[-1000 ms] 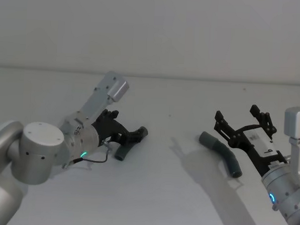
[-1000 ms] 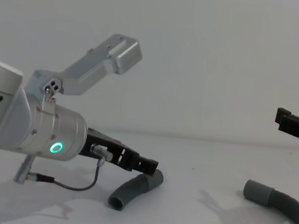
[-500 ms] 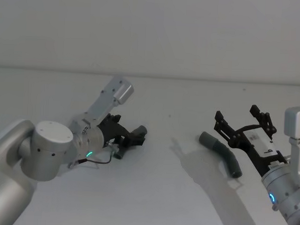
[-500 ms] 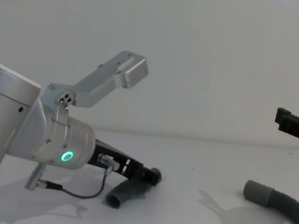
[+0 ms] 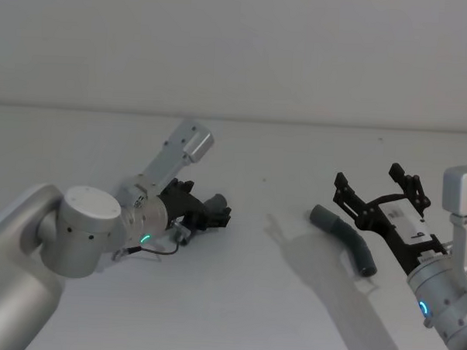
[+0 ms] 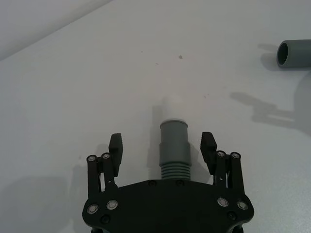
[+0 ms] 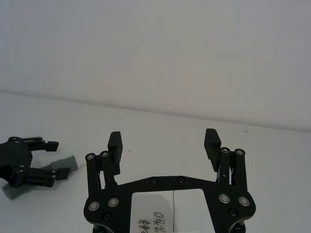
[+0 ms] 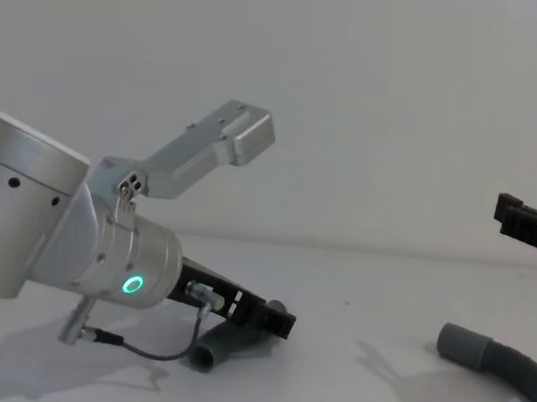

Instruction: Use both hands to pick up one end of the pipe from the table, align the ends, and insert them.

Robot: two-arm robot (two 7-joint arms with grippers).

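Left gripper (image 6: 162, 141), jaws wide, straddles the tube (image 6: 174, 145). Right gripper (image 5: 367, 175), also wide, hovers with the hose (image 5: 353, 241) at its six o'clock.

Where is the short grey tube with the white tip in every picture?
Head view: left of centre, the short tube pokes out from under the left gripper.
Left wrist view: the tube lies between that gripper's open fingers, white tip pointing away.
Right wrist view: far off, inside the left gripper.
Chest view: low, left of centre, under the black fingers.
Landmark: the left gripper straddling it.
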